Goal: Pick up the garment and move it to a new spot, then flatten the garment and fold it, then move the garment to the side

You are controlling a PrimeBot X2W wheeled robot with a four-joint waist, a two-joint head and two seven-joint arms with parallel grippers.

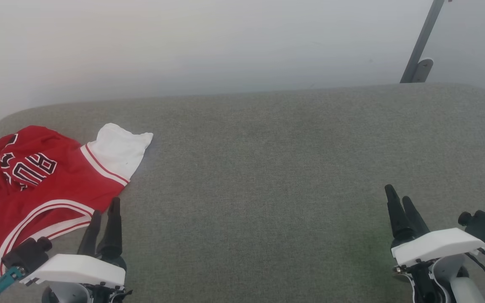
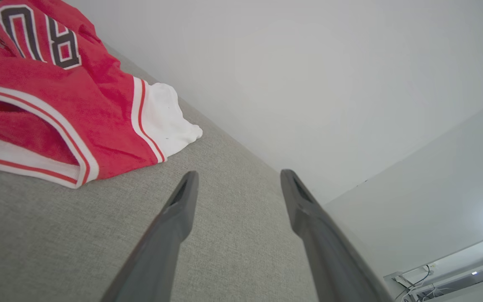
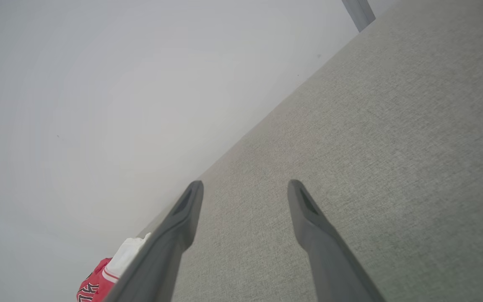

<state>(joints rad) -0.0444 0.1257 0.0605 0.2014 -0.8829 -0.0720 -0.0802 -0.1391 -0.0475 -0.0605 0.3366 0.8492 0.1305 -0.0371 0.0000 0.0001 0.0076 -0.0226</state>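
Observation:
The garment [image 1: 44, 185] lies crumpled at the left end of the grey upholstered surface [image 1: 267, 168]: red, with a white sleeve, white-striped trim and black lettering. It also fills the upper left of the left wrist view [image 2: 57, 109] and peeks in at the bottom left of the right wrist view [image 3: 103, 277]. My left gripper [image 1: 105, 212] hovers open just right of the garment's striped hem, nothing between its fingers [image 2: 178, 209]. At the lower right, far from the garment, my right gripper [image 1: 398, 198] stands open and empty over bare fabric [image 3: 350, 126].
A white wall [image 1: 183, 42] runs behind the surface. A grey metal post with a bracket [image 1: 419, 54] leans against it at the back right. The surface's rounded corners fall away at far left and far right.

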